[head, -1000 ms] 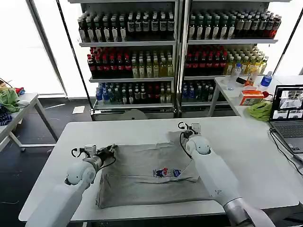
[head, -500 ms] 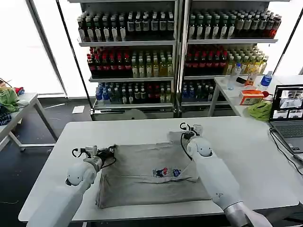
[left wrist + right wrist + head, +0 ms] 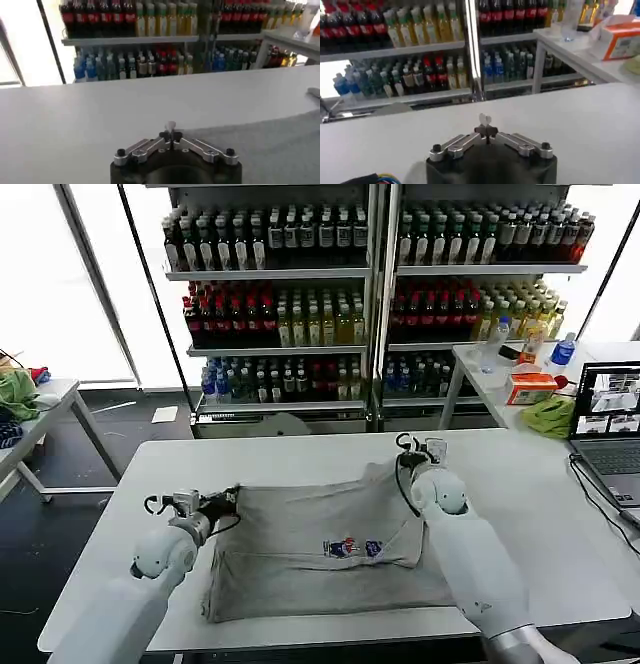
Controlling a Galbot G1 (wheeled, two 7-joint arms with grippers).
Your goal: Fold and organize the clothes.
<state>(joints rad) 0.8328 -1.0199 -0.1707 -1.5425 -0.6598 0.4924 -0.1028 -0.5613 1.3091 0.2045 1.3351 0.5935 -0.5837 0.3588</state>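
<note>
The light grey soft cotton shirt (image 3: 325, 546) looks limp and light, best taken by its far corners, where the left gripper (image 3: 232, 497) and right gripper (image 3: 408, 452) have their jaws pinched on it.

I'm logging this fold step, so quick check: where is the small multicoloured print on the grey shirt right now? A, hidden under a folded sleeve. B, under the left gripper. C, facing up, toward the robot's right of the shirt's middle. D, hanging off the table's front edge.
C: in the head view the print lies face up on the grey shirt, toward the right arm's side, apart from the left gripper.
</note>
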